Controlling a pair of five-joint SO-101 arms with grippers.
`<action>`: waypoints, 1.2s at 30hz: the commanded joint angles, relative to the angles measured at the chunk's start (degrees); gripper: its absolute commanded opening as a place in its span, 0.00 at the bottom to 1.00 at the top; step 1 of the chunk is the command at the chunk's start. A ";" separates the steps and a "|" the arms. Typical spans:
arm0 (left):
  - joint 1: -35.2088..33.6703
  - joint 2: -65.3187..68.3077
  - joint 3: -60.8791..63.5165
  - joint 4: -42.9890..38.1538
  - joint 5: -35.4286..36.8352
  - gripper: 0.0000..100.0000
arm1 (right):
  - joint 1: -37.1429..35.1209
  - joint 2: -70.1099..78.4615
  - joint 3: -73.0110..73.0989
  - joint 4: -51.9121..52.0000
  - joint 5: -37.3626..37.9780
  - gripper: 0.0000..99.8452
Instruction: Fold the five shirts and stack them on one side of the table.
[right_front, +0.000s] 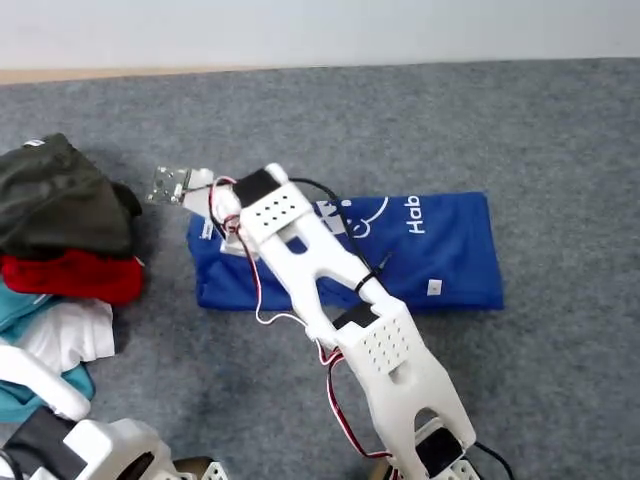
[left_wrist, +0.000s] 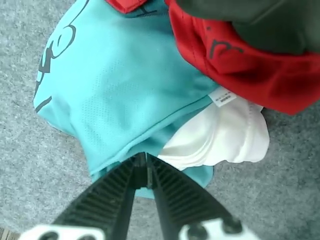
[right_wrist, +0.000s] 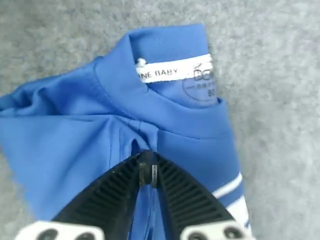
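A blue shirt (right_front: 440, 250) lies folded at frame centre. The right claw (right_wrist: 146, 170) is pinched tight on the fabric below its collar. The left claw (left_wrist: 145, 172) is closed, apparently empty, over the teal shirt (left_wrist: 120, 85).

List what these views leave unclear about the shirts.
- High view: the right arm covers the collar end of the blue shirt, so the fold there is hidden.
- High view: the teal shirt runs off the left edge and lies partly under the red shirt.
- Left wrist view: the dark shirt is cut off by the top edge.
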 joint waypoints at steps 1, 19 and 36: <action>0.35 -2.46 -0.22 -0.62 -0.18 0.01 | 1.54 -4.44 -7.56 7.25 -0.62 0.02; 0.35 -2.99 6.20 0.97 -0.18 0.01 | 6.90 5.49 -9.05 22.99 -8.35 0.01; 0.44 -2.99 6.20 2.90 -0.18 0.01 | 12.35 -3.74 -21.89 23.60 -14.51 0.01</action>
